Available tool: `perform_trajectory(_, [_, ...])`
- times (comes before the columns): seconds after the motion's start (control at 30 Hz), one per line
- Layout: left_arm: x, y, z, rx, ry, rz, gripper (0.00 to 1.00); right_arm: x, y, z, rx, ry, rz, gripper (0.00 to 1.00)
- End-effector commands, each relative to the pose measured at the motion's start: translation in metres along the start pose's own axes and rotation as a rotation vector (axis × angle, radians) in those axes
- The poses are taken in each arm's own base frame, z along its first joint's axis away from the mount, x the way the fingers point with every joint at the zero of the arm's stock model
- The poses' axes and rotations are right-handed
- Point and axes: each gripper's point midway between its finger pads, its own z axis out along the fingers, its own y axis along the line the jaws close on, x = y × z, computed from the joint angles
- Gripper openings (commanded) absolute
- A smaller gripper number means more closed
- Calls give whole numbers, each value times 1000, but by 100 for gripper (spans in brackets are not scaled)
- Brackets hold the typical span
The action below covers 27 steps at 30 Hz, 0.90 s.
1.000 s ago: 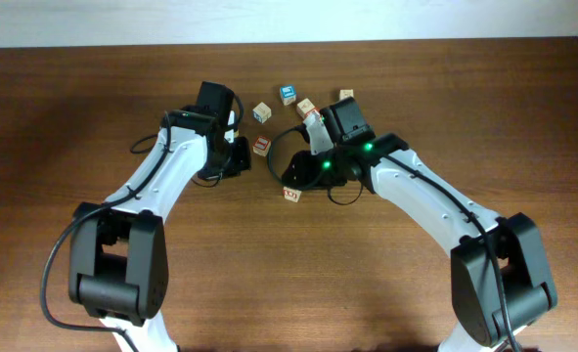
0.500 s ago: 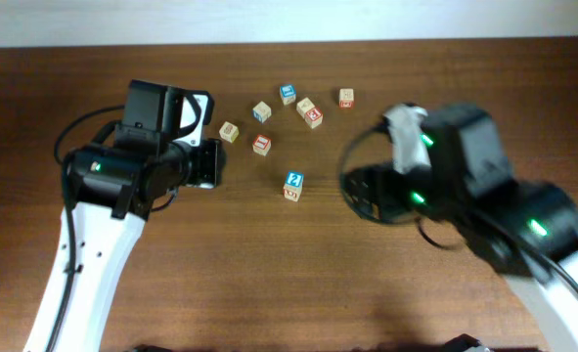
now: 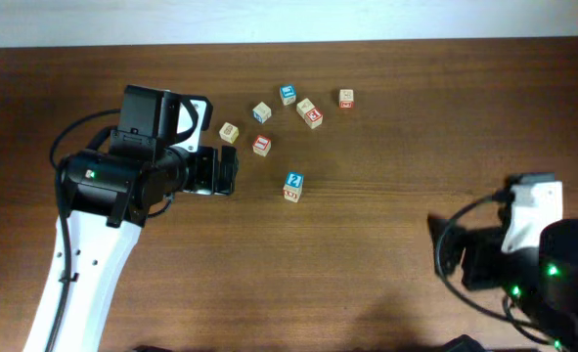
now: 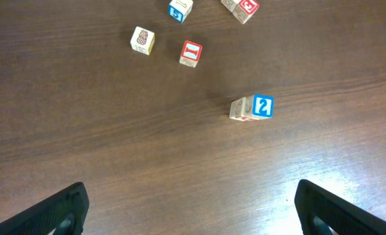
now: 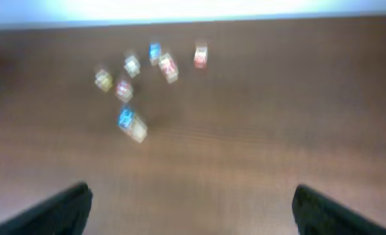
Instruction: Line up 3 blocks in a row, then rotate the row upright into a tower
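Both tools are wide open and hold nothing. The left tool hangs over the bare surface, just to the left of the blocks. The right tool is well away from them, down by the near right corner. Seven little blocks lie in a loose bunch close to the far edge, and nothing touches them. The blue-faced block, with a white 2 on it, sits on another block a bit nearer the middle. I cannot tell from how they lie which ones are turned. With both tools off the blocks, my guess is the turning is done or nearly done.
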Motion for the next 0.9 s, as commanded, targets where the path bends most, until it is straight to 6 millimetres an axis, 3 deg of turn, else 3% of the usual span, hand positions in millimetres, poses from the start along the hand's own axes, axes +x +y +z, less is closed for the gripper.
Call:
perform_trajectory(0.0, [-1,-1,-5,2,-14,18,99,-26,-17,9,46,-240,-29,98])
perform_trajectory(0.07, [-1,-1,-5,2,-14,18,99,-6,-28,32,42,-385,-66,98])
perform_trajectory(0.17, [-1,-1,-5,2,-14,18,99,68,-55,91,77,-469,-44,98])
perform_trajectory(0.23, [-1,-1,-5,2,-14,18,99,103,-63,123,81,-502,-56,98])
perform_trajectory(0.33, [-1,-1,-5,2,-14,18,99,136,-70,155,77,-533,-55,98])
perform_trajectory(0.87, [-1,-1,-5,2,-14,18,99,137,-70,158,87,-552,-105,98])
